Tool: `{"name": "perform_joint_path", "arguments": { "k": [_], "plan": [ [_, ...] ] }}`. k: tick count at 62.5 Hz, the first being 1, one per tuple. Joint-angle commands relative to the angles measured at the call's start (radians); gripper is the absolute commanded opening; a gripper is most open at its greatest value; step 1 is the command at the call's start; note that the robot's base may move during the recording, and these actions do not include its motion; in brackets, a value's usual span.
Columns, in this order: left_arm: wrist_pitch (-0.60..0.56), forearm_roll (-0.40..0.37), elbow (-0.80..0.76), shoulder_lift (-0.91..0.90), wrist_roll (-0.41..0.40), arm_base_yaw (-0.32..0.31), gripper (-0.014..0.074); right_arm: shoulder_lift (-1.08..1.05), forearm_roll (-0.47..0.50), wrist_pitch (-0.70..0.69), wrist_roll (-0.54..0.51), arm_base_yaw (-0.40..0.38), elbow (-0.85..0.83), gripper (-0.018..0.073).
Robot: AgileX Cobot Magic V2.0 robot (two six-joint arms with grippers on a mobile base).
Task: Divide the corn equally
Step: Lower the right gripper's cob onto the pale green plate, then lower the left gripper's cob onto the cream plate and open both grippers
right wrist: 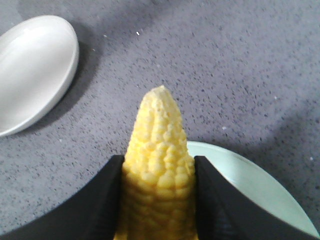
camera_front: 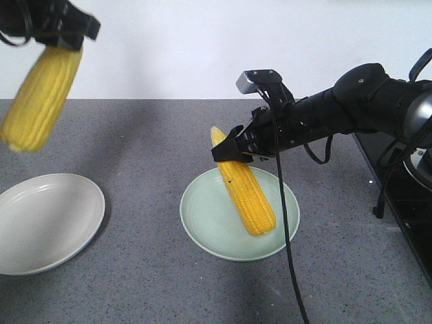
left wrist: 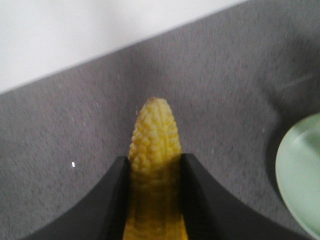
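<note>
Nearest, the white plate (camera_front: 47, 223) and green plate (camera_front: 202, 223) sit on the grey table (camera_front: 148, 283). Over the green one, the right gripper (camera_front: 236, 150) clamps a slanting cob (camera_front: 246, 192). High at far left, the left gripper (camera_front: 64, 37) grips a hanging cob (camera_front: 40, 101).

The left gripper (camera_front: 57, 35) is cut off by the front view's top edge, and the corn cob (camera_front: 42, 98) hanging from it is smeared with blur, its kernels unreadable. In both wrist views the lower ends of the cobs (left wrist: 154, 200) (right wrist: 159, 185) run off the bottom edge between dark fingers (left wrist: 100, 210) (right wrist: 85, 210). The white plate (camera_front: 47, 221) is clipped at the front view's left edge, and the green plate (left wrist: 302, 175) is cut by the left wrist view's right edge.
</note>
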Motion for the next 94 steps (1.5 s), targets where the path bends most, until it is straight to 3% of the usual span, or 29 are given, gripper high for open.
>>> {"name": "perform_joint_path", "arguments": {
  "k": [1, 18, 28, 47, 73, 94],
  "plan": [
    [-0.018, 0.019, 0.048, -0.039, -0.014, 0.003, -0.0006, -0.051, 0.011, 0.012, 0.022, 0.001, -0.029, 0.0127],
    [-0.019, 0.043, 0.206, -0.039, -0.014, 0.003, -0.0006, -0.051, -0.077, 0.049, 0.084, 0.001, -0.029, 0.0445],
    [-0.019, 0.091, 0.251, -0.039, -0.014, 0.003, -0.0006, -0.051, -0.091, 0.044, 0.140, 0.001, -0.029, 0.0540],
    [-0.068, 0.167, 0.350, -0.038, -0.020, 0.006, -0.0006, -0.071, -0.088, 0.055, 0.184, 0.000, -0.029, 0.0535],
    [-0.216, 0.169, 0.523, -0.038, -0.081, 0.119, -0.0006, -0.195, -0.092, 0.069, 0.185, 0.000, -0.029, 0.0536],
    [-0.275, 0.044, 0.587, -0.038, -0.043, 0.162, 0.0028, -0.226, -0.093, 0.062, 0.188, 0.000, -0.029, 0.0536]
  ]
}}
